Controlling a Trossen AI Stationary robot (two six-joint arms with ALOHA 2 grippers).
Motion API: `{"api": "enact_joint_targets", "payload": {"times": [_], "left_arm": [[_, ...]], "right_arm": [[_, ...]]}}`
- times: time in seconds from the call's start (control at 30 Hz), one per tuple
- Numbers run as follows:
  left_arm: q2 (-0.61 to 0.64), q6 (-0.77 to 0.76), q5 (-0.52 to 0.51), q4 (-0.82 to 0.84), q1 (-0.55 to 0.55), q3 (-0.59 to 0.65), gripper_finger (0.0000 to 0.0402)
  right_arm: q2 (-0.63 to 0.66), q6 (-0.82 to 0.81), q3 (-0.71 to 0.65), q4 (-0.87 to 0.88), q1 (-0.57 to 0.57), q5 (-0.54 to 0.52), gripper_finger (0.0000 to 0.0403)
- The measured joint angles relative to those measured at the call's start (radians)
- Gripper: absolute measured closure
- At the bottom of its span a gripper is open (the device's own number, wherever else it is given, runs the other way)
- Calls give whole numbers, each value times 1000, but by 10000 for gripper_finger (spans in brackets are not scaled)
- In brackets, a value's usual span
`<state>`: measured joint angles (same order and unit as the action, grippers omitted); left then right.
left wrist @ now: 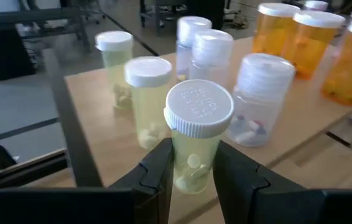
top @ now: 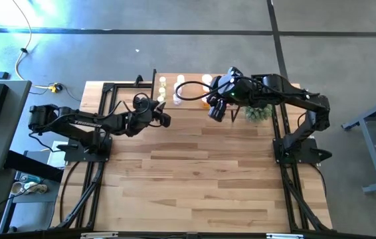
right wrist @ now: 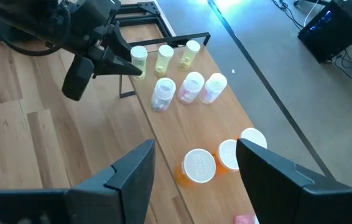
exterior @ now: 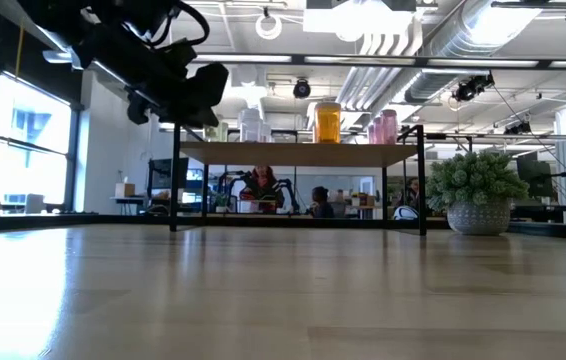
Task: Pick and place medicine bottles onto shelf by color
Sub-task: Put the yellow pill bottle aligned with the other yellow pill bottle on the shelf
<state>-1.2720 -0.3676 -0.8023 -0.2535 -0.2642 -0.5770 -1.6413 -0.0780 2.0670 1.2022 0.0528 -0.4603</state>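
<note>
The left tool (left wrist: 191, 171) is clamping a yellow-green bottle (left wrist: 196, 140) low on its body, leaving the white cap free and the bottle upright, which suits setting it down on its base. It is holding this bottle at the near edge of the shelf (left wrist: 107, 134), just beside two more yellow-green bottles (left wrist: 148, 99) that are standing at that end. That placement is fitting the sorting rule: like colours are sitting together, so the held bottle is probably going down as the third of its row.

Beyond them, the clear bottles (left wrist: 260, 96) are forming their own group in the middle, and the orange bottles (left wrist: 300, 37) are gathering toward the far end, each colour keeping a separate patch of the shelf. In the overhead picture the shelf (top: 191, 76) is sitting at the back of the worktop (top: 201, 172).

The right tool (right wrist: 191, 165) is hanging above the orange bottles (right wrist: 199, 167) with its fingers partly open and nothing between them, likely waiting clear of the left arm's end of the shelf. The plant (top: 258, 113) is sitting beside the shelf on the right arm's side, away from the sorting.
</note>
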Motion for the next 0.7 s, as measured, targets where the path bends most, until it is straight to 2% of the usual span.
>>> {"api": "enact_joint_targets", "payload": {"times": [0.5, 0.7], "left_arm": [[0, -24, -18, 47, -5, 0, 313], [0, -49, 53, 39, -44, -1, 313]], "right_arm": [[0, 15, 0, 0, 0, 0, 187], [0, 8, 0, 0, 0, 0, 187]]}}
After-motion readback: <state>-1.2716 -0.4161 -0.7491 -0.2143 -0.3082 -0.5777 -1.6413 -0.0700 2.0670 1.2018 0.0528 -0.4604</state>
